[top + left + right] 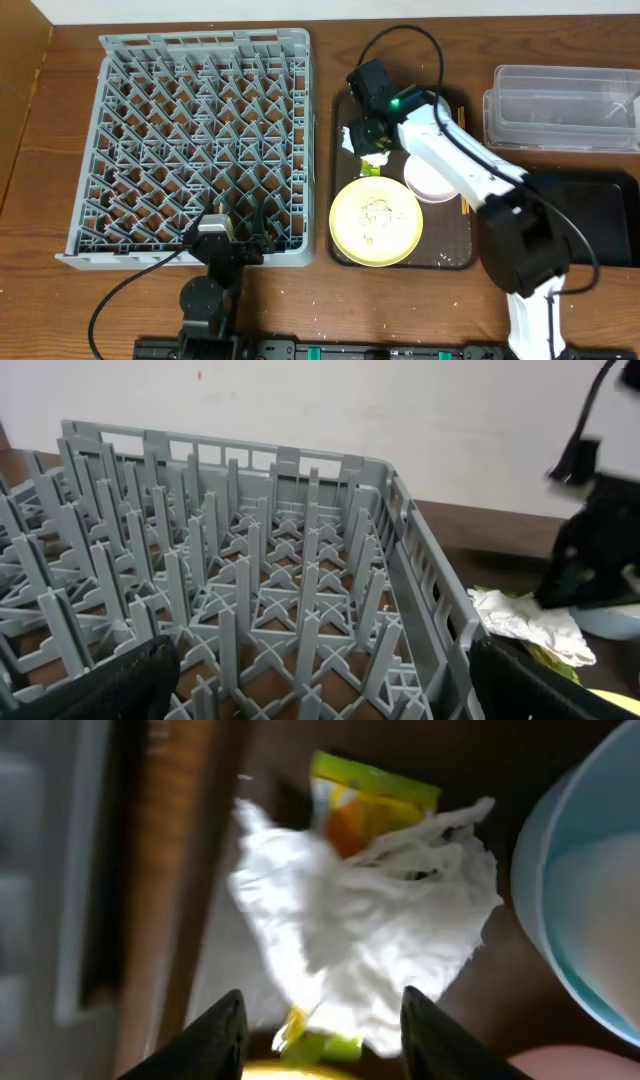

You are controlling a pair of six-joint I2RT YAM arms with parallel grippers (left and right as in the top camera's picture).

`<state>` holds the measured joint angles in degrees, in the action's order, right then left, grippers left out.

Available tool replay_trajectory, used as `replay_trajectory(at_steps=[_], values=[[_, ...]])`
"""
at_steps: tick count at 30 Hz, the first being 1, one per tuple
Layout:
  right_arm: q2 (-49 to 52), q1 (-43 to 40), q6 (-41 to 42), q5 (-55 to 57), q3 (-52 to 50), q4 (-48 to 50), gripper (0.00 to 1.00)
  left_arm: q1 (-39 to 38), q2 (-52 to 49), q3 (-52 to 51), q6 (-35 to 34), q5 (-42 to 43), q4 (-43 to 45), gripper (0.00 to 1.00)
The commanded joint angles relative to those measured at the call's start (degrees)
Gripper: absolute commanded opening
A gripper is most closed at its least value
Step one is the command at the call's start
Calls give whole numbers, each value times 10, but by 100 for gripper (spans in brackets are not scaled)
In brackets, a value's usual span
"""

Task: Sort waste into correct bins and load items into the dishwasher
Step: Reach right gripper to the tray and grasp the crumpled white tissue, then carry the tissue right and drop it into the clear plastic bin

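The crumpled white wrapper [370, 920] with yellow-green packaging [372, 792] lies on the dark brown tray [450, 250], by the dishwasher rack [200, 150]. My right gripper [325, 1020] hangs over it, open, with the wrapper's lower end between the fingers [215, 1038]; the jaws do not press it. From overhead the right gripper [365, 135] covers part of the wrapper [350, 140]. A light blue bowl [585, 900] sits just right of the wrapper. The yellow plate [375, 222] carries rice grains, with the pink bowl [430, 182] behind it. My left gripper [235, 238] is open and empty at the rack's front edge.
The clear tub [560, 105] stands at the back right and the black tray [600, 215] at the right, partly under my right arm. In the left wrist view the rack's corner wall [420, 580] rises between my fingers, with the wrapper [530, 622] beyond it.
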<state>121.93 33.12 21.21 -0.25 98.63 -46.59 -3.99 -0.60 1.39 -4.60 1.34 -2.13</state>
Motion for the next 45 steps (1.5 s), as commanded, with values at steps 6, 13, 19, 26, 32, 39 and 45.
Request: replay_trajectory(at_steps=[6,13,19,26,32,39,45], values=[[55,7,26,25,7,39,47,-4,4,-12,3,-9,-20,94],[52,7,37,26,9,35,1,-4,4,-12,3,-9,-20,94],[0,6,40,22,61,-19,1,-4,4,-12,3,-9,-20,94],[-115,-4,41,22,99,-63,1,-4,4,-12,3,-9,-20,94],[-177,-63,103,90,99,-109,1,-4,4,-12,3,-9,-20,94],[-201,-211,130,114,98,-143,1,-4,4,-12,3,-9,-20,94],[-181,-337,146,111,84,-123,1,-4,4,-12,3,-9,-20,94]])
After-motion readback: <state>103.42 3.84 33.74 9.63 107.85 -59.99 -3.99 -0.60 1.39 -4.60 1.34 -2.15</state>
